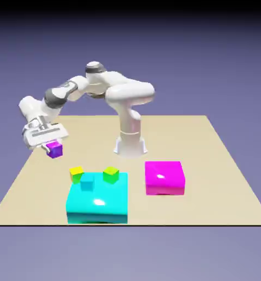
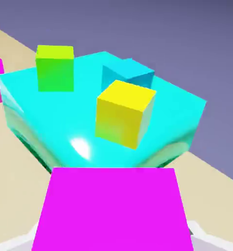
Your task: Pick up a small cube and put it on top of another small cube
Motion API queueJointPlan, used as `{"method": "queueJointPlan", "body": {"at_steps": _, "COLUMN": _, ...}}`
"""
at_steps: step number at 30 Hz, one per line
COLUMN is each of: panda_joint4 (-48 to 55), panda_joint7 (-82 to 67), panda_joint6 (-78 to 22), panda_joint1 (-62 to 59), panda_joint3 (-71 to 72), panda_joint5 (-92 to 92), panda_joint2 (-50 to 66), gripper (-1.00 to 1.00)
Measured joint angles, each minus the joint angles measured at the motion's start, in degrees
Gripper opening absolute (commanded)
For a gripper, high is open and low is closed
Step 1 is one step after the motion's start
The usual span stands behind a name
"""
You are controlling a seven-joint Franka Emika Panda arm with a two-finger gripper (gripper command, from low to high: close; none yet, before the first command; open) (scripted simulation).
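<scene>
Running its front edge close by the cyan block [image 1: 98, 206], the worktop [image 1: 204, 203] is leaving bare room toward the magenta block [image 1: 164, 176]; to the cyan block's left in the exterior view, the pincer [image 1: 52, 147] is clamping the purple cube [image 1: 55, 151].

Saw a plain blue-violet backdrop [image 1: 209, 66] in the exterior view, fading to black along the top and turning paler below the table [image 1: 204, 145], with faint banding across it. Noted a flat, pale tan tabletop, evenly lit, narrower at the far edge than at the near one, and trimmed in front with a thin dark line. Found the same tan and blue-violet in the hand view, divided by slanting table edges, with dimmer light toward the upper right.
</scene>
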Motion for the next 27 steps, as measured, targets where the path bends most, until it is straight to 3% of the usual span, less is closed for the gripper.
{"method": "queueJointPlan", "body": {"at_steps": 14, "panda_joint4": -24.39, "panda_joint7": 3.66, "panda_joint6": 34.90, "panda_joint1": 9.05, "panda_joint3": 15.54, "panda_joint5": 30.44, "panda_joint2": 27.08, "gripper": -1.00}}
{"method": "queueJointPlan", "body": {"at_steps": 25, "panda_joint4": -23.36, "panda_joint7": 0.80, "panda_joint6": 49.20, "panda_joint1": 27.90, "panda_joint3": 2.05, "panda_joint5": 31.61, "panda_joint2": 29.52, "gripper": -1.00}}
{"method": "queueJointPlan", "body": {"at_steps": 26, "panda_joint4": -23.31, "panda_joint7": 0.72, "panda_joint6": 49.58, "panda_joint1": 28.42, "panda_joint3": 1.66, "panda_joint5": 31.63, "panda_joint2": 29.57, "gripper": 1.00}}
{"method": "queueJointPlan", "body": {"at_steps": 27, "panda_joint4": -23.31, "panda_joint7": 0.71, "panda_joint6": 49.64, "panda_joint1": 28.42, "panda_joint3": 1.66, "panda_joint5": 31.63, "panda_joint2": 29.57, "gripper": 1.00}}
